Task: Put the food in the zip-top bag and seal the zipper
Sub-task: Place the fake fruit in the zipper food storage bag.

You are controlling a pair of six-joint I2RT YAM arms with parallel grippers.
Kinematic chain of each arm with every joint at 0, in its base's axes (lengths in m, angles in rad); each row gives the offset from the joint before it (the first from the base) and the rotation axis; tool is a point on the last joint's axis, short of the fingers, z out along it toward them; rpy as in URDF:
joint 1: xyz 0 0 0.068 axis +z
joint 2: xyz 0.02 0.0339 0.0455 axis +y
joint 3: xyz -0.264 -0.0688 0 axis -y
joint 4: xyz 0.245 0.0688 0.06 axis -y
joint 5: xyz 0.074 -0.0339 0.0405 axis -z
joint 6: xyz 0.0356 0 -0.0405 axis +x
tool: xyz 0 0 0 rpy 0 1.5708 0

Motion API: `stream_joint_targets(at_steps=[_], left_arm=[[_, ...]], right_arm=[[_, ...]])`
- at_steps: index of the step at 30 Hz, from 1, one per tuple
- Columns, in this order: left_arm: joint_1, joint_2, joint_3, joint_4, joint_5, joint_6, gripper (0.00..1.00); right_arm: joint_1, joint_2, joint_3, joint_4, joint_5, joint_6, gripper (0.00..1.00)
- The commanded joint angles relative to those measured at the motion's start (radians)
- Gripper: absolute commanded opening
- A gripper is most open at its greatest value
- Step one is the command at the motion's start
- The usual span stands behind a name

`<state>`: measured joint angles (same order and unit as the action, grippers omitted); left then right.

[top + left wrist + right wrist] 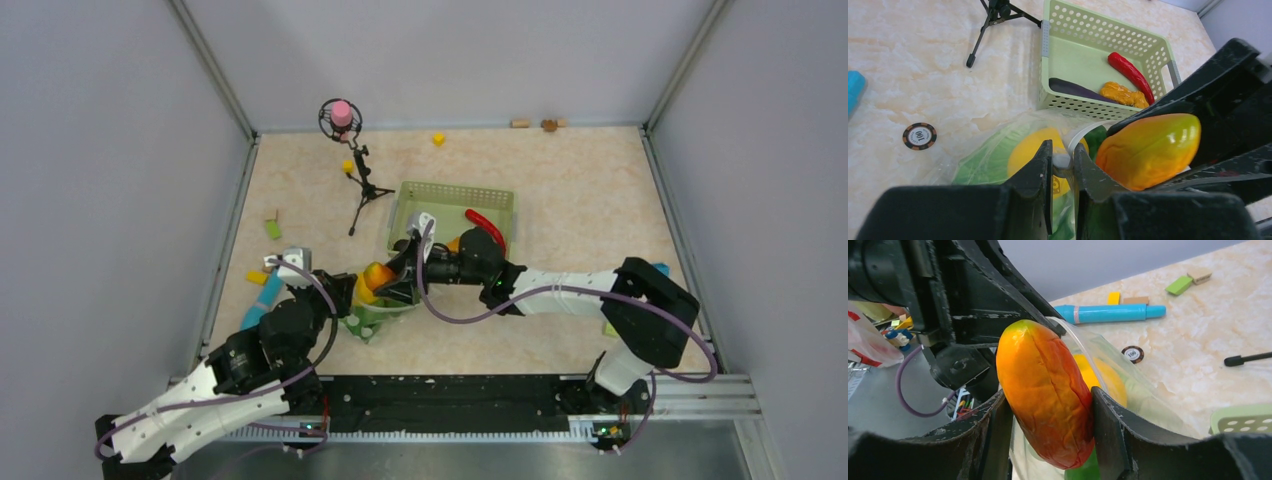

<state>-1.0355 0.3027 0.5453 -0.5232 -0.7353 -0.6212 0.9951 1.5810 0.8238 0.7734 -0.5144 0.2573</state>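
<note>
Just left of the green basket on the desk, left tool pinches the zip-top bag by its zipper; right tool grips an orange fruit at the bag's mouth.

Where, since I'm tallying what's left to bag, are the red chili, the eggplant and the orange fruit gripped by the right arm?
red chili [1130, 75], left wrist view, middle of its body.
eggplant [1075, 90], left wrist view, middle of its dark body.
orange fruit [1045, 390], right wrist view, middle of its skin.
</note>
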Motion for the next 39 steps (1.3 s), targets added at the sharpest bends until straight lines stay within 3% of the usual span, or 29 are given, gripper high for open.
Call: stream_joint_targets(at_steps=[1,8,13,22,25,34,39], left_arm=[[0.003,-0.014,-0.008,0.075,0.016,0.007,0.00],[0.002,-0.026,-0.009,0.071,0.013,0.002,0.00],[0.003,-0.042,-0.012,0.067,0.011,-0.003,0.00],[0.002,-0.085,-0.018,0.068,0.018,-0.005,0.00],[0.002,-0.095,-0.022,0.073,0.025,-0.003,0.00],[0.002,-0.118,-0.024,0.069,0.035,-0.009,0.00],[0.002,-0.136,-0.034,0.081,0.036,-0.005,0.00]], right_arm=[[0.018,0.037,0.021,0.044,0.021,0.032,0.18],[0.045,0.036,0.034,-0.127,0.079,0.005,0.23],[0.086,0.023,0.081,-0.393,0.102,-0.074,0.23],[0.165,0.094,0.241,-0.794,0.390,-0.137,0.32],[0.166,0.097,0.251,-0.821,0.423,-0.119,0.45],[0.166,0.069,0.253,-0.882,0.626,-0.082,0.53],[0.167,0.073,0.251,-0.869,0.563,-0.087,0.68]])
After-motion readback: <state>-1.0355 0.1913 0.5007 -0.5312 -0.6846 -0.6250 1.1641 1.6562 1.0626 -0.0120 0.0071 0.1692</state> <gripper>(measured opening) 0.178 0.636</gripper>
